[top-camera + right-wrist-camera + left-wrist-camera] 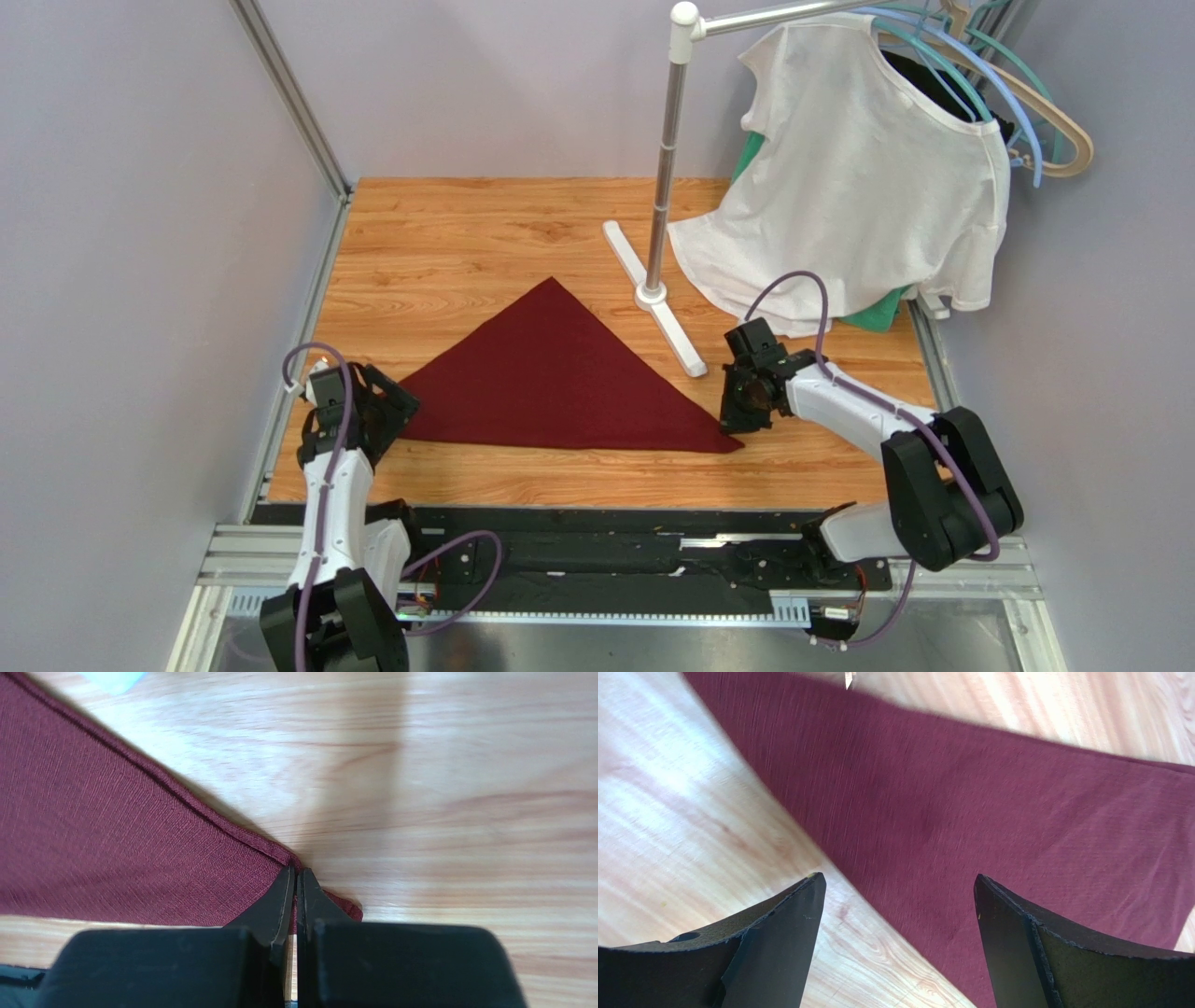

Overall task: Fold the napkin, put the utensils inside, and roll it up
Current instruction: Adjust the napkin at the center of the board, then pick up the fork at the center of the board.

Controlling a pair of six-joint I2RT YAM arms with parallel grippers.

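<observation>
The dark maroon napkin (561, 378) lies flat on the wooden table (449, 238), folded into a triangle with its long edge nearest me. My left gripper (390, 413) is open and empty, low over the napkin's left corner (948, 798); its jaws straddle the cloth's edge (899, 878). My right gripper (741, 409) is shut, its tips (297, 871) at the napkin's right corner (126, 847). I see cloth pinched between its jaws. No utensils are in view.
A metal garment stand (669, 154) with a white base bar (659, 301) stands just behind the napkin's right half. A white T-shirt (856, 168) hangs on hangers at the back right, with green cloth (881, 315) beneath it. A black rail (617, 553) runs along the near edge.
</observation>
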